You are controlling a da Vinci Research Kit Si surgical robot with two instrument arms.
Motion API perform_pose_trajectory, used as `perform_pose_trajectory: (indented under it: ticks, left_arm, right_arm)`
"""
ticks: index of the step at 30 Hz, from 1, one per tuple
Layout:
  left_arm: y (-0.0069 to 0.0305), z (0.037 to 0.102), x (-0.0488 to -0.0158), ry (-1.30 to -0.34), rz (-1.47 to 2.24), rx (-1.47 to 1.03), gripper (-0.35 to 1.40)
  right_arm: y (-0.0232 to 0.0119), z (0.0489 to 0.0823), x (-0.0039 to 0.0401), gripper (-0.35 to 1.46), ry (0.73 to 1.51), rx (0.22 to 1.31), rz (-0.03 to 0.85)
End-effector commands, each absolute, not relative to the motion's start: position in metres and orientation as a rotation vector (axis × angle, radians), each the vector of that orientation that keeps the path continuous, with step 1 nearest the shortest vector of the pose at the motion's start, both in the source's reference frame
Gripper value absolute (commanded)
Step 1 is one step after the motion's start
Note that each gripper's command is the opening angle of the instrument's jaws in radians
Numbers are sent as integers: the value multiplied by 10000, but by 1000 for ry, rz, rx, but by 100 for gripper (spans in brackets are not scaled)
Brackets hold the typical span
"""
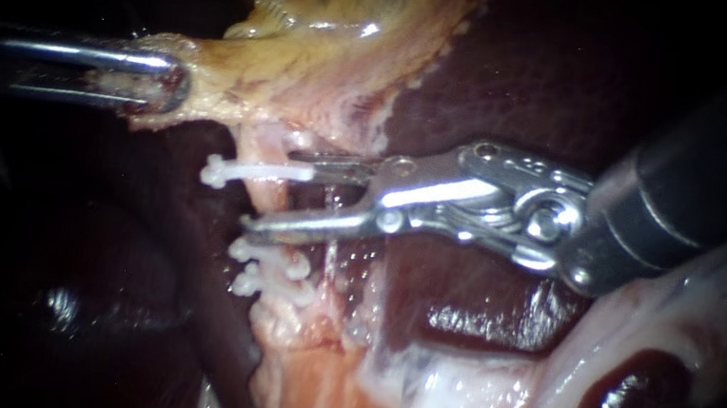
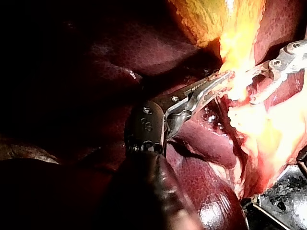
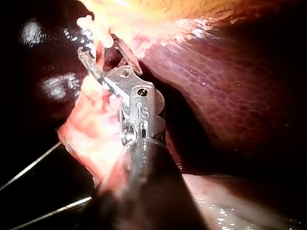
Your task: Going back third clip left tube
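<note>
The pale left tube [image 1: 272, 138] runs down from the yellowish gallbladder [image 1: 329, 45]. A white clip [image 1: 244, 169] sits across the tube, just off the upper jaw of my right instrument [image 1: 273, 195]. That instrument's jaws stand open, with the tube's tissue in the gap. Two more white clips [image 1: 269, 269] sit lower on the tube. My left instrument [image 1: 164, 88] is shut on the gallbladder's lower edge and holds it leftward. The left wrist view shows this grip, my left instrument [image 2: 218, 82] on yellow tissue. The right wrist view has my open right instrument [image 3: 98, 50] below the clip [image 3: 93, 28].
Dark red liver [image 1: 518, 73] lies behind and to the right of the tube. Pale fatty tissue [image 1: 450, 400] spreads below it. A dark fold of liver [image 1: 183, 254] lies left of the clips. Two thin metal rods [image 3: 33, 187] show beside the right shaft.
</note>
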State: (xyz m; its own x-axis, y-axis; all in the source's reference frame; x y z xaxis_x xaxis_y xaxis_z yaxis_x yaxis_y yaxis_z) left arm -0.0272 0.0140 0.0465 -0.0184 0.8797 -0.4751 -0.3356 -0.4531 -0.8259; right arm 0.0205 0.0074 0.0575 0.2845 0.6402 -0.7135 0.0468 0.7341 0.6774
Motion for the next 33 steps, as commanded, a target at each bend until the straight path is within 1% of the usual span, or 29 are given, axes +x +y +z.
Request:
perform_pose_trajectory:
  ticks: [1,4,8,14,17,24,33]
  left_arm:
    - [140,465,-272,-633,1643,-1313,-35]
    - [139,464,-271,-634,1643,-1314,-35]
    - [139,464,-270,-634,1643,-1314,-35]
    - [139,464,-270,-634,1643,-1313,-35]
    - [139,464,-271,-633,1643,-1313,-35]
    - [140,466,-275,-631,1642,-1313,-35]
    - [144,490,-287,-622,1645,-1316,-35]
  right_arm:
    - [71,571,197,50,1245,640,410]
    - [67,565,173,50,1260,580,357]
    - [63,561,139,50,1274,527,299]
    - [64,552,94,50,1279,478,265]
    - [68,547,80,50,1282,464,250]
    - [67,545,67,50,1283,468,248]
    - [65,544,64,50,1284,469,246]
